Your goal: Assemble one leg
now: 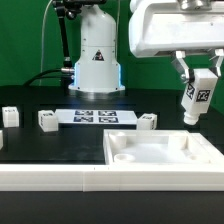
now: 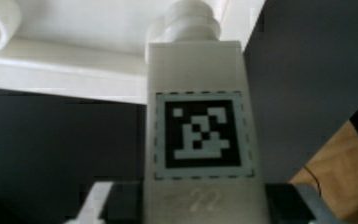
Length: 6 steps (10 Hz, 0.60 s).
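My gripper (image 1: 198, 88) is shut on a white leg (image 1: 197, 101) with a black-and-white tag, held in the air above the far right corner of the large white square tray-like piece (image 1: 160, 160). In the wrist view the leg (image 2: 197, 110) fills the middle, its tag facing the camera and its knobbed tip pointing toward the tray piece's rim (image 2: 51, 60). A finger (image 2: 105, 200) shows on each side of the leg's base. Other legs lie on the table: one (image 1: 45, 121) at the exterior view's left and one (image 1: 147, 122) behind the tray piece.
The marker board (image 1: 97, 117) lies in the middle of the black table in front of the robot base (image 1: 97, 60). Another white part (image 1: 9, 116) stands at the exterior view's far left. A white ledge (image 1: 40, 178) runs along the front.
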Tool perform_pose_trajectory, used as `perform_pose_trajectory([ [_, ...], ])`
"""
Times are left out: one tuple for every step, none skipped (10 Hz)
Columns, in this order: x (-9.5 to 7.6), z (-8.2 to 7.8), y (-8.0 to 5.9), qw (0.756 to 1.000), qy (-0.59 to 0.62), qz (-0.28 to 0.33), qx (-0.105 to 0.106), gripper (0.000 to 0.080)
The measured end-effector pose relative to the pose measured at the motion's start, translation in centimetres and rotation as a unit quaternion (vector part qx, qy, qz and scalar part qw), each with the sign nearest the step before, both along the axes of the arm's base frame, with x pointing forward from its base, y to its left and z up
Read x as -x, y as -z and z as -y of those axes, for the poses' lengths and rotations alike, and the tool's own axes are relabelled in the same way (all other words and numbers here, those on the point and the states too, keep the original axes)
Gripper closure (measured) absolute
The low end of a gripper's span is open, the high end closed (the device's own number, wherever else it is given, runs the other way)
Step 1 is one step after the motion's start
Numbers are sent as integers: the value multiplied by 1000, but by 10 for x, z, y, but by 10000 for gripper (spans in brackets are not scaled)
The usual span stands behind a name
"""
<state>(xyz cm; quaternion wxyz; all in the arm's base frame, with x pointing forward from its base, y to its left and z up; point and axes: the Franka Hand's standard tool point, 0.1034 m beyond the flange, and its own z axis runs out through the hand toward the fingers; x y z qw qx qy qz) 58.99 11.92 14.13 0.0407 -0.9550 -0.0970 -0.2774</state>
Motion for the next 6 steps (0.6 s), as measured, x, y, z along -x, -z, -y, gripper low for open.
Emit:
perform_pose_trajectory([
  [-1, 1, 3, 1000, -3, 13, 1, 506],
  [-5, 4, 6, 1000, -14, 4, 10, 506],
  [-17, 3, 5, 1000, -17, 11, 11, 506],
  [-26, 4, 8, 1000, -20, 14, 13, 506],
  [-39, 9, 6, 1000, -16, 10, 13, 506],
  [-51, 12, 2, 1000, -17, 13, 15, 506],
])
